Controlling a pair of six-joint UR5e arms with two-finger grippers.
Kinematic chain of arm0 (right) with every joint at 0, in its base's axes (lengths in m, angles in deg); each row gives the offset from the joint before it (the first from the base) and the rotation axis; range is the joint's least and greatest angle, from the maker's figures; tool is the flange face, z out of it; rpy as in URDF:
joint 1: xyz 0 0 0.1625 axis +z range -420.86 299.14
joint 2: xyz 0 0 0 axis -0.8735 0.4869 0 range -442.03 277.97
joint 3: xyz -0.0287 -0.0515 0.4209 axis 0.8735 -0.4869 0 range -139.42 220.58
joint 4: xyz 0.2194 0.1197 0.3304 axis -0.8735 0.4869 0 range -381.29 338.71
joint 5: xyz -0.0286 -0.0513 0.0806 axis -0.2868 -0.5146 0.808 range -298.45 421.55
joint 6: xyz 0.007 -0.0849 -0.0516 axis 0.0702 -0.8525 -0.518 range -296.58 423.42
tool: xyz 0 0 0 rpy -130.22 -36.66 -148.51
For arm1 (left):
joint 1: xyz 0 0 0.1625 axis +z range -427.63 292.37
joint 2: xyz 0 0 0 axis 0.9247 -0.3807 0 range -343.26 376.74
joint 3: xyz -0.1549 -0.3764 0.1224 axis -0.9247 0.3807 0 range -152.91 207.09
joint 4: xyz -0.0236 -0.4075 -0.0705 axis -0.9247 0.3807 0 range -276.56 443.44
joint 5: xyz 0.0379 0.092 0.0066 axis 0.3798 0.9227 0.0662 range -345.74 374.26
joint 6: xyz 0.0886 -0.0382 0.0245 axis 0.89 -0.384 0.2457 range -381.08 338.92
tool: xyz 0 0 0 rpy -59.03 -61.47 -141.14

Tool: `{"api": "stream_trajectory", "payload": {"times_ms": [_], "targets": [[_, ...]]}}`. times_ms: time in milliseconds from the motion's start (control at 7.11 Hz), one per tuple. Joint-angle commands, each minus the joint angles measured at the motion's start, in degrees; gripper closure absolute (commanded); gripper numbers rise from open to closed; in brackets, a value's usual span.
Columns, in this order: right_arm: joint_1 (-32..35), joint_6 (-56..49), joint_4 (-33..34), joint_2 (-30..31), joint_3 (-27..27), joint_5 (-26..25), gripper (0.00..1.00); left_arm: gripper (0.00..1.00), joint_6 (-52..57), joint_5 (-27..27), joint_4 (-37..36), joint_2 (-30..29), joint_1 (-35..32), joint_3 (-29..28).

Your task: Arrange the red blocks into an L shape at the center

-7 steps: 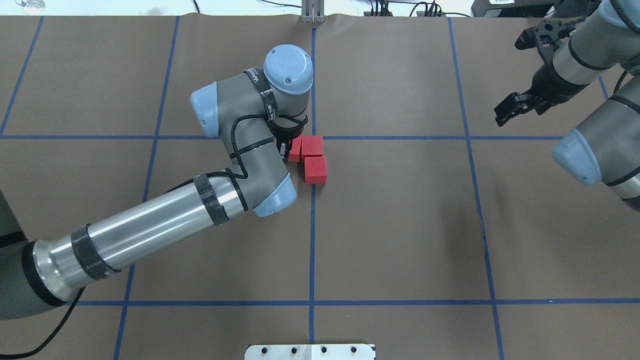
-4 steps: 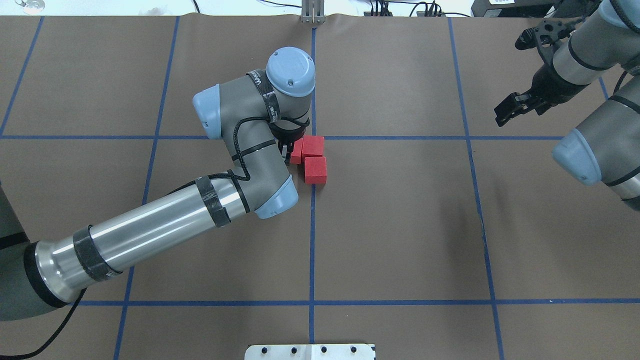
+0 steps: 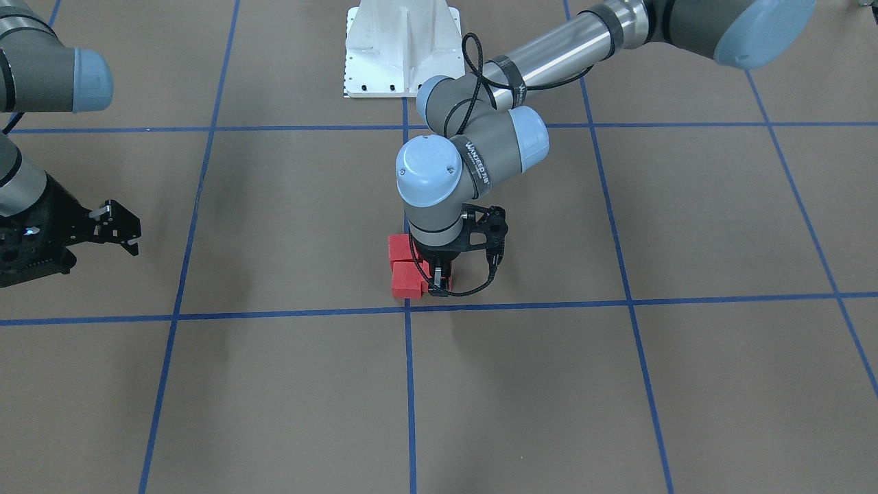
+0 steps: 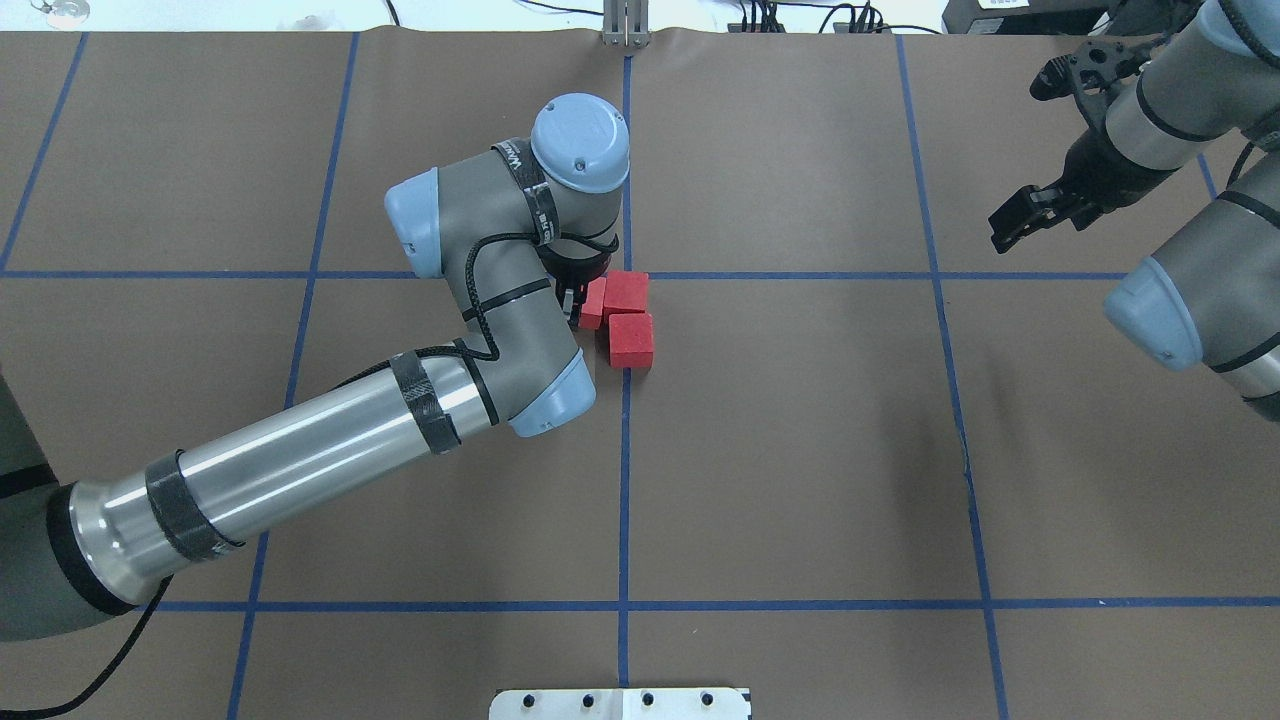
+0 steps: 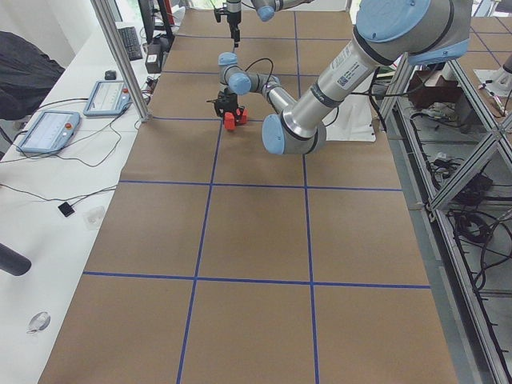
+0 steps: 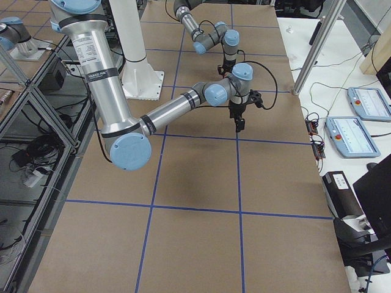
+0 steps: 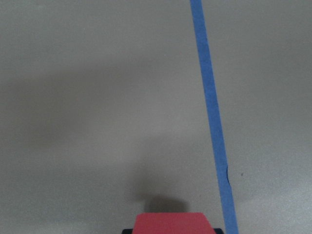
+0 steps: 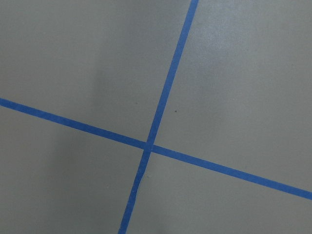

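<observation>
Two red blocks lie touching just below the center, the tape crossing, one in front of the other. A third red block sits against the left side of the far one, half hidden under my left wrist. My left gripper points straight down and is shut on this third block, which shows at the bottom edge of the left wrist view. From the front, the two free blocks stand beside the left gripper. My right gripper hangs open and holds nothing, far off at the right.
The brown gridded surface carries blue tape lines. The white robot base stands at the robot's side of the table. The right wrist view holds only another tape crossing. Cables and tablets lie beyond the table's end.
My left arm has hardly shifted, its held red block still against the other two. It has barely moved in the last half second. The right arm stays still.
</observation>
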Motion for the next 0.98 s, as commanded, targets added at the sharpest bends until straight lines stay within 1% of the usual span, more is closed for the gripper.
{"api": "stream_trajectory", "payload": {"times_ms": [0,141,281,562,703,844], "targets": [[0.0,-0.1,0.0,-0.1,-0.1,0.0,0.01,0.29,0.0,0.0,0.0,0.0,0.0,0.0],[0.0,-0.1,0.0,-0.1,-0.2,0.0,0.01,0.25,0.0,0.0,0.0,-0.1,0.1,0.0],[0.0,-0.1,0.0,-0.1,-0.2,0.0,0.01,0.00,0.3,0.0,-0.1,0.0,0.3,-0.1],[0.0,-0.1,0.1,-0.1,-0.3,0.0,0.01,0.00,0.7,0.2,-0.9,0.2,0.4,0.4],[0.0,-0.1,0.1,-0.2,-0.3,0.0,0.01,0.00,0.7,0.2,-2.8,0.2,0.1,0.8],[0.0,-0.1,0.1,-0.3,-0.3,0.0,0.01,0.00,0.8,0.1,-3.6,0.3,-1.1,2.6]]}}
